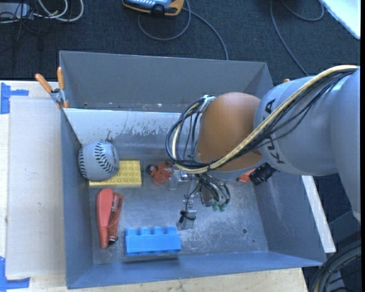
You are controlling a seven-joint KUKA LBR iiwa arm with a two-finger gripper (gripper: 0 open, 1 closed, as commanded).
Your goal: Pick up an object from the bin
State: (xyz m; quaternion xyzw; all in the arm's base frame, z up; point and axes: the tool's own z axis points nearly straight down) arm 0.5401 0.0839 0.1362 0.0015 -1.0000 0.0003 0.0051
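A blue building brick (152, 240) lies flat on the bin floor close to the near wall, its studs showing along its far edge. It is the thing nearest my claw (186, 216), which hangs tip-down over bare floor just beyond the brick's right end and holds nothing I can see. I cannot tell whether the claw is released or clenched. I judge it is kept upright so that it can drop straight down between loose pieces.

Left of the brick a red tool (109, 215) lies lengthwise along the left wall. Farther back, a small orange-brown piece (161, 173) sits mid-floor, just right of a flat yellow plate (126, 173). A grey stitched ball (98, 159) rests on the plate's left end, against the left wall, which probably stops it rolling.

The wrist's orange cover (228, 126) and looped cables (182, 139) overhang the right half of the grey bin (158, 84). No pick has been made yet.
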